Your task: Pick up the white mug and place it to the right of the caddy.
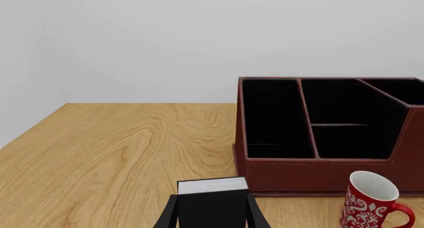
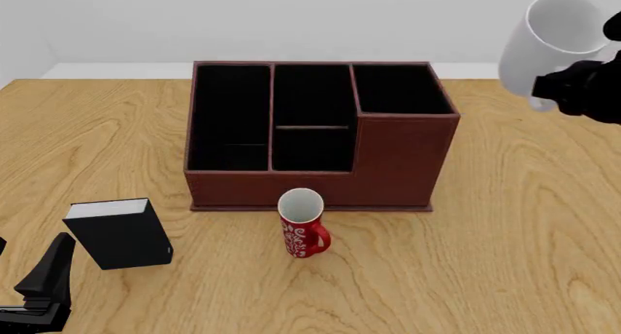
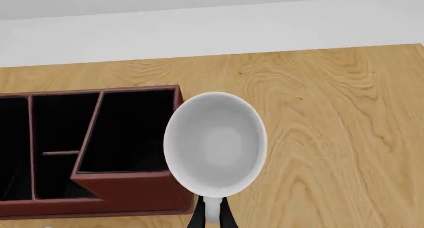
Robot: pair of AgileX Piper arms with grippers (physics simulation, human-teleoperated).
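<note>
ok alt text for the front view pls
The right claw holds the white mug in the air, above the table to the right of the caddy. A red patterned mug stands in front of the caddy, and a black book stands at front left near the left claw.

There are 2 mugs: 1 white mug (image 2: 555,43) and 1 smaller red mug (image 2: 302,224) with a white pattern. There is 1 caddy (image 2: 321,134), dark reddish-brown, with 4 black-lined compartments showing from the front, and 1 black book (image 2: 121,234) with white pages. All of it belongs to 1 wooden table (image 2: 505,239), and 2 grippers show, 1 left gripper (image 2: 43,287) and 1 right gripper (image 2: 582,86).
</note>
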